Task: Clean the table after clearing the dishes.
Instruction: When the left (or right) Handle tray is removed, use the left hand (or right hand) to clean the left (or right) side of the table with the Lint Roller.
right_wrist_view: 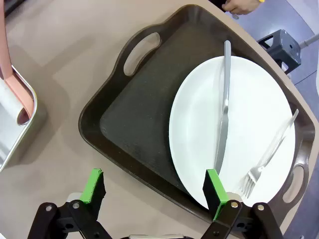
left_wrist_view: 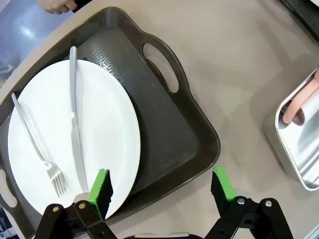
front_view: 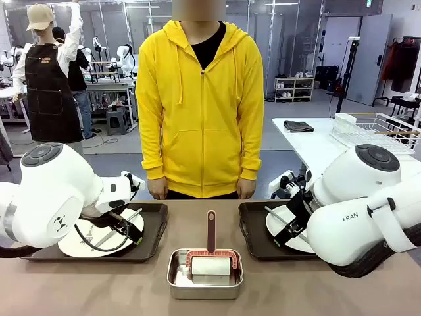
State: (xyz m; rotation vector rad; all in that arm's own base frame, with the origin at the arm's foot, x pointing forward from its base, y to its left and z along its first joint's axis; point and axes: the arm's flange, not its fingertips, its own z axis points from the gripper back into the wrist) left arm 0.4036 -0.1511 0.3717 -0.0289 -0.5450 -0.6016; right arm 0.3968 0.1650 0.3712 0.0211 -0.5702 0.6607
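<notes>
Nearest the robot, a steel pan (front_view: pixel 204 282) holding a pink-handled roller (front_view: pixel 210 253) sits at the middle of the beige table (front_view: pixel 296 293). Just beyond it on either side, the left gripper (left_wrist_view: pixel 160 186) hangs wide open and empty over the left tray (left_wrist_view: pixel 169 129), one pad above its left plate (left_wrist_view: pixel 99 134) with knife and fork. The right gripper (right_wrist_view: pixel 154 188), equally spread and empty, hangs over the right tray (right_wrist_view: pixel 134 114) and right plate (right_wrist_view: pixel 254 109). At the far edge stands a person (front_view: pixel 200 99) in a yellow hoodie.
</notes>
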